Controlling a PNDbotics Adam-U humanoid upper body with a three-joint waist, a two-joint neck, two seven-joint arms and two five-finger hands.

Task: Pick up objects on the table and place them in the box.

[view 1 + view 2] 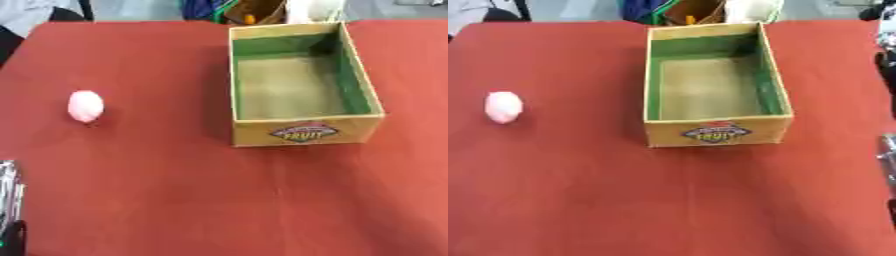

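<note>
A pale pink, egg-shaped object (pixel 86 106) lies alone on the red table (pixel 175 190) at the left. The cardboard box (pixel 300 80), with green inner walls, a tan floor and a fruit label on its front, stands right of centre; inside it I see only the floor and walls. A silver and black sliver of my left hand (pixel 9 192) shows at the lower left edge, well below the pink object. A small part of my right hand (pixel 887 150) shows at the right edge, to the right of the box.
Beyond the table's far edge, behind the box, are a brown bag (pixel 697 11) and other coloured things. A person's sleeve (pixel 26 12) shows at the far left corner, off the table.
</note>
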